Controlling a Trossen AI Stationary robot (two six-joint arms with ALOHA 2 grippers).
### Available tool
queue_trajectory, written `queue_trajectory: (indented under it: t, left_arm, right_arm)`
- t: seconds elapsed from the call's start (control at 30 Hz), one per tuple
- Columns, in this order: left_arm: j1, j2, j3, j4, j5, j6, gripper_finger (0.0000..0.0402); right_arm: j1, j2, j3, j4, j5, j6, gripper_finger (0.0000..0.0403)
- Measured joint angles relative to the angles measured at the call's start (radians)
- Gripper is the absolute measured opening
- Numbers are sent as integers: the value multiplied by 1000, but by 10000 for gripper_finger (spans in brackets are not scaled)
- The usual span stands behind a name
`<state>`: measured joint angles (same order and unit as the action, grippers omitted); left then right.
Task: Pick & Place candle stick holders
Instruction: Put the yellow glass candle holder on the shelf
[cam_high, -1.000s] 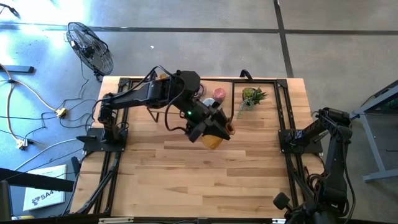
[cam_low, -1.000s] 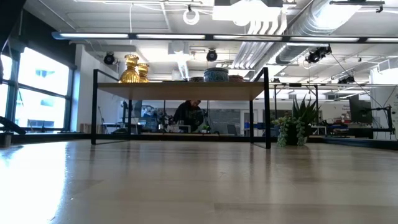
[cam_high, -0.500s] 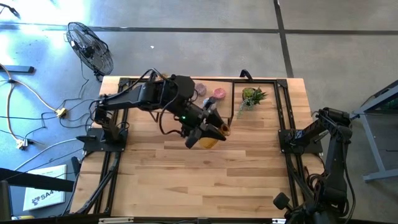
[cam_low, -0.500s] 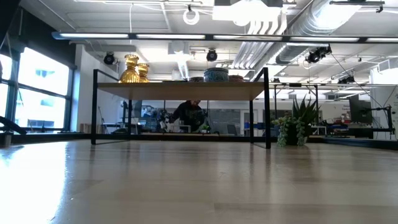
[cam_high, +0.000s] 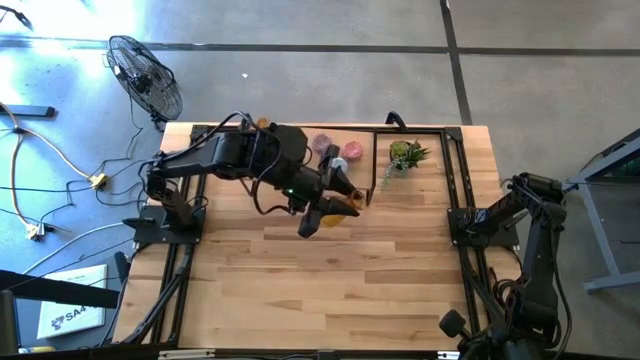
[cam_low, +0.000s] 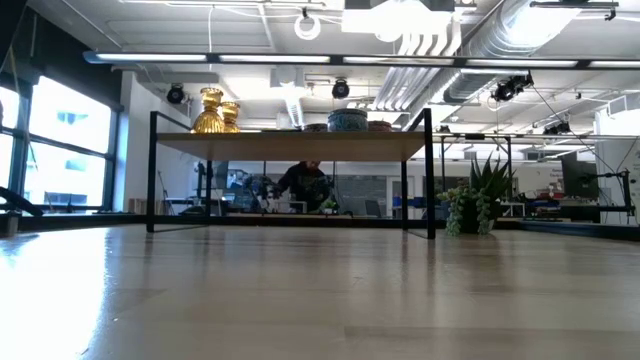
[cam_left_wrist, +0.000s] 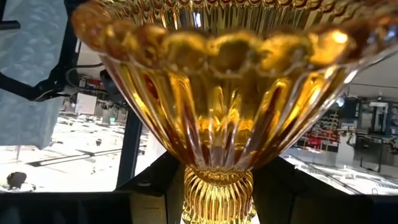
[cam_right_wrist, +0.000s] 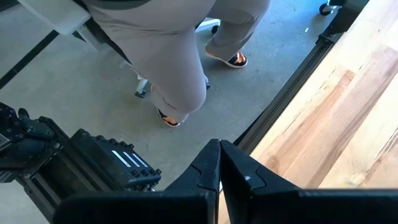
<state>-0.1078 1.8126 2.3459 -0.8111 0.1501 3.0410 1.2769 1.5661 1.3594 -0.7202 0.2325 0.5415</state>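
We are carrying an amber holder pinched in our left gripper, with pink ones waiting just beyond it.

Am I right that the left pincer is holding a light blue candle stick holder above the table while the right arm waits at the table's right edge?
Not quite: the left pincer holds an amber candle stick holder, not a light blue one, as the left wrist view shows. The right arm does wait at the table's right edge.

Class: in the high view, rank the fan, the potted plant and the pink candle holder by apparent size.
1. fan
2. potted plant
3. pink candle holder.
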Motion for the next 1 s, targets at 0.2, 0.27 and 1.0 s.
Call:
queue_trajectory:
  t: [0.2,0.27,1.0]
  left_arm:
    - [3,-9,0,-10,-43,17,134]
    - [3,-16,0,-9,-59,31,134]
    - [16,-36,0,-64,-73,7,134]
  right_arm:
    - [0,0,0,0,0,0,4]
    - [0,0,0,0,0,0,5]
    - [0,0,0,0,0,0,7]
